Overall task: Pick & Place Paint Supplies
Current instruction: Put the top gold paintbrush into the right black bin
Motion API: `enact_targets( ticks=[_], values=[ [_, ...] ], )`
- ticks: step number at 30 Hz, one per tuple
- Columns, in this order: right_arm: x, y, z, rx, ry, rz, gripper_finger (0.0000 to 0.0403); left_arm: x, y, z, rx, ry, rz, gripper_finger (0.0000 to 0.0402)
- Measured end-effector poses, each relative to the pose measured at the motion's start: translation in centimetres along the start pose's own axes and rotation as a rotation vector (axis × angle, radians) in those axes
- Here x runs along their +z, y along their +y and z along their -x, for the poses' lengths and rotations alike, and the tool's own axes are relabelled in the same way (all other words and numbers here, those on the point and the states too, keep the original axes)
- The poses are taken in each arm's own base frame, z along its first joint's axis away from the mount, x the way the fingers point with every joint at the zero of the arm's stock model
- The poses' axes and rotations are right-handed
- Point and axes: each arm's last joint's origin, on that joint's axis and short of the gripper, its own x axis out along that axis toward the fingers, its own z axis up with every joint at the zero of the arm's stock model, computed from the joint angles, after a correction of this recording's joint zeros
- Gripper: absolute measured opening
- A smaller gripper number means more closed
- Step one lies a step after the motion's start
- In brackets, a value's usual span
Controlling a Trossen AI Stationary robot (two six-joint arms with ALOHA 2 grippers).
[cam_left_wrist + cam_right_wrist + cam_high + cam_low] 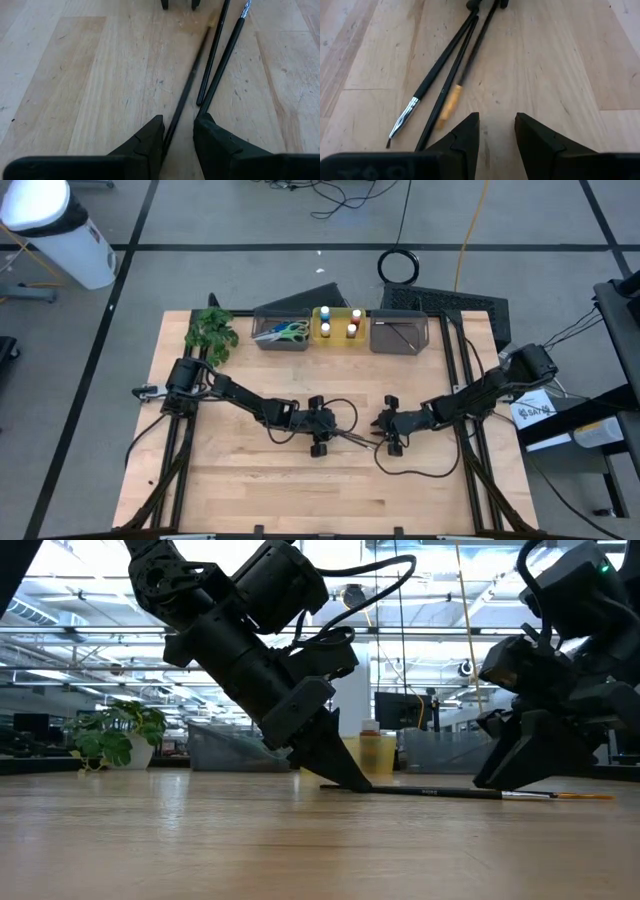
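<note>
Three thin dark brushes lie flat on the wooden table between my two grippers. My left gripper is open, tips down at the table, one finger on each side of one brush. The other two brushes lie just beside it. My right gripper is open and low over the table. Nothing is between its fingers, and the brush tips, one silver-ferruled and one orange, lie beside it. Paint bottles stand in the yellow bin, and scissors lie in a grey bin. My left gripper straddles the handle of one brush, coming slanting down from the table's left with the fingers lying along the brush. The handle lies flat on the table, close to one finger's inner side. I cannot tell whether it touches.
Along the far edge stand a grey bin, a yellow bin and a second grey bin holding a thin stick. A green plant sits at the far left. Bare wood stretches toward the near edge.
</note>
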Motion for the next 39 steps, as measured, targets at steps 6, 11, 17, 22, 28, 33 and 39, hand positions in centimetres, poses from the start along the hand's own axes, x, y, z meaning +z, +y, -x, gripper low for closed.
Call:
enact_targets(
  ticks=[6, 11, 17, 22, 28, 33, 39],
  values=[
    [-0.2, -0.1, 0.0, -0.010, 0.026, 0.004, 0.0114, 0.3, 0.0, 0.3, -0.003, -0.007, -0.008, 0.0118],
    [0.2, 0.0, 0.1, -0.008, -0.022, 0.000, 0.0114, 1.7, 0.2, 2.0, 0.001, -0.054, 0.001, 0.0118],
    [1.1, 0.4, 0.1, 0.087, -0.092, -0.031, 0.0114, 1.1, 0.2, 1.5, 0.007, -0.017, 0.019, 0.0118],
    [1.1, 0.4, 0.1, 0.088, -0.092, -0.055, 0.0114, 0.3, 0.6, 0.7, 0.043, 0.021, 0.043, 0.0118],
    [1.3, 0.5, 0.1, 0.090, -0.109, -0.056, 0.0114, 0.3, 1.3, 0.4, 0.052, 0.024, 0.121, 0.0118],
    [1.3, 0.5, 0.1, 0.089, -0.109, -0.047, 0.0114, 0.2, 2.0, 0.3, 0.069, 0.034, 0.212, 0.0118],
    [1.3, 0.5, 0.2, 0.089, -0.111, -0.047, 0.0114, 0.0, 3.0, 0.2, 0.166, 0.034, 0.308, 0.0118]
  ],
)
